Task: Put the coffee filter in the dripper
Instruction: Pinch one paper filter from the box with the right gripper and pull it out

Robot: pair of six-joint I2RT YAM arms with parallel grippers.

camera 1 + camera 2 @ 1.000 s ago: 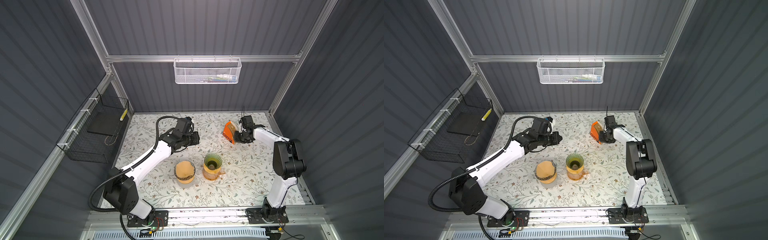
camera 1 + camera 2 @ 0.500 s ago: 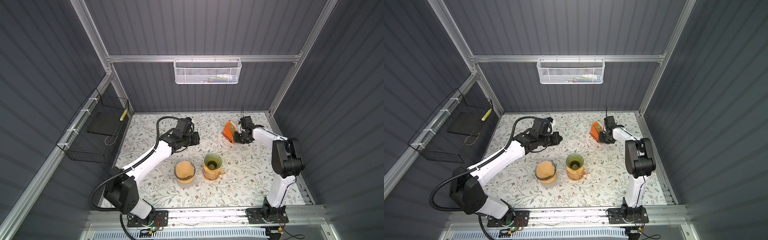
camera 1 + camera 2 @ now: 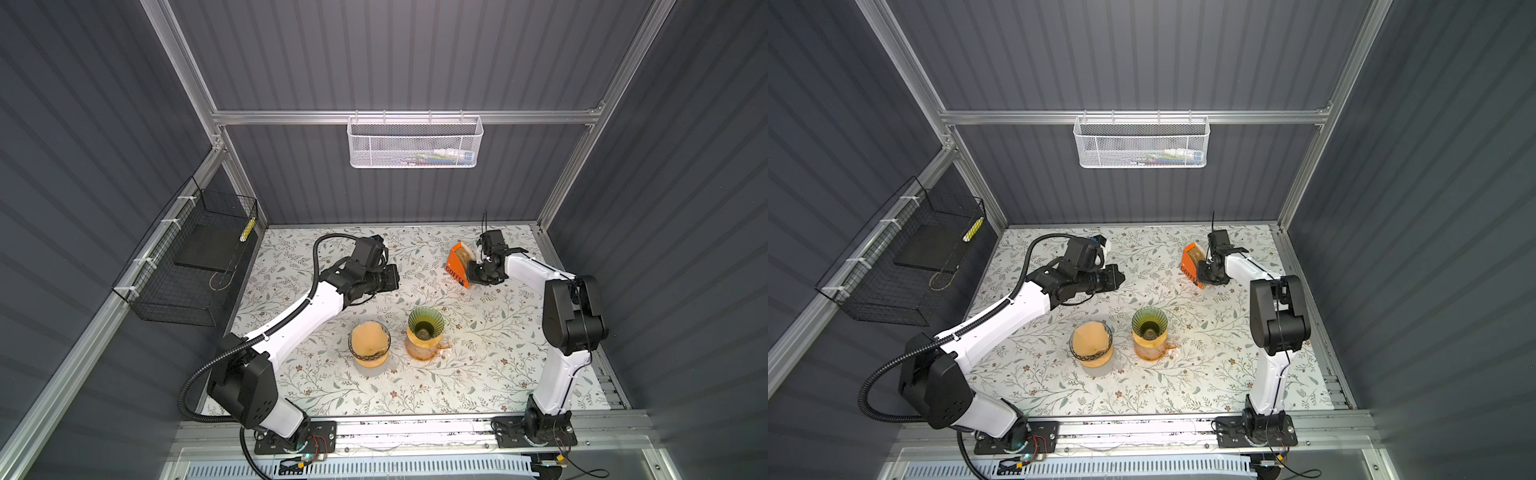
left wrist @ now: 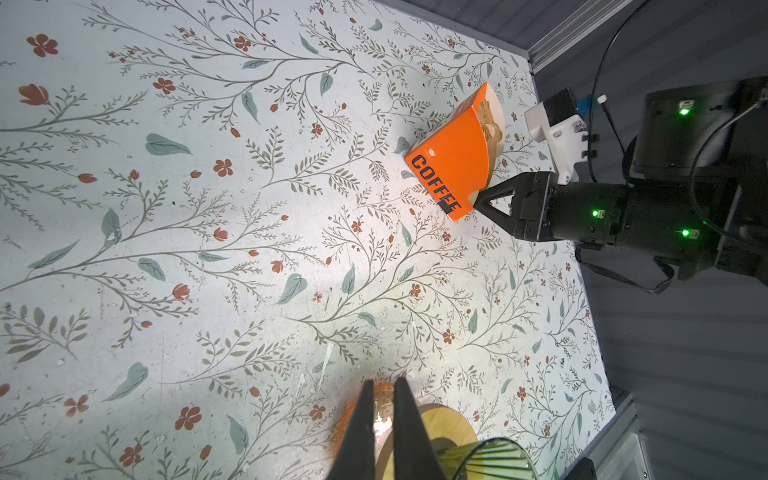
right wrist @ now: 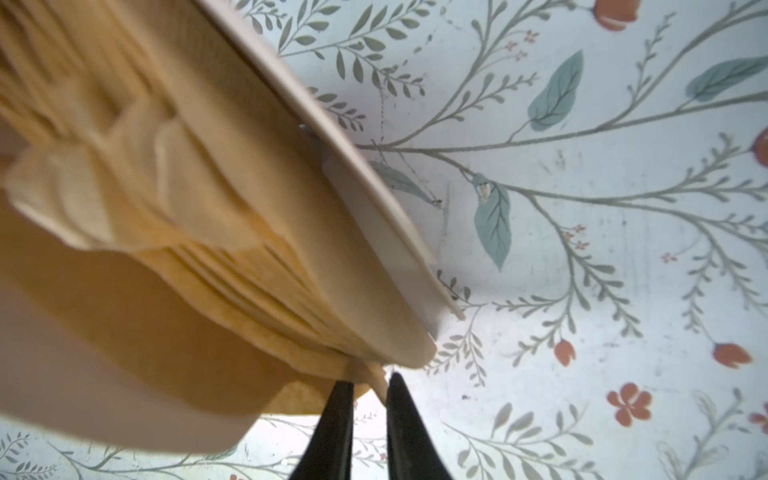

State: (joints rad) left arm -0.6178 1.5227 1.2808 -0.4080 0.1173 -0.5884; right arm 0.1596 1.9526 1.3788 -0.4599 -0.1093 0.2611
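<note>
The coffee filter (image 5: 299,395) edge sits between our right jaws, nearly closed, grip we cannot tell; our left jaws hang clenched, empty, well apart

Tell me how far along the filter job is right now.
Done: the right pincer sits at the open orange box. In hand: it is closing on the edge of one coffee filter, not yet pulled out. To do: carrying it to the green dripper, which is empty. The left pincer is shut, idle.
</note>
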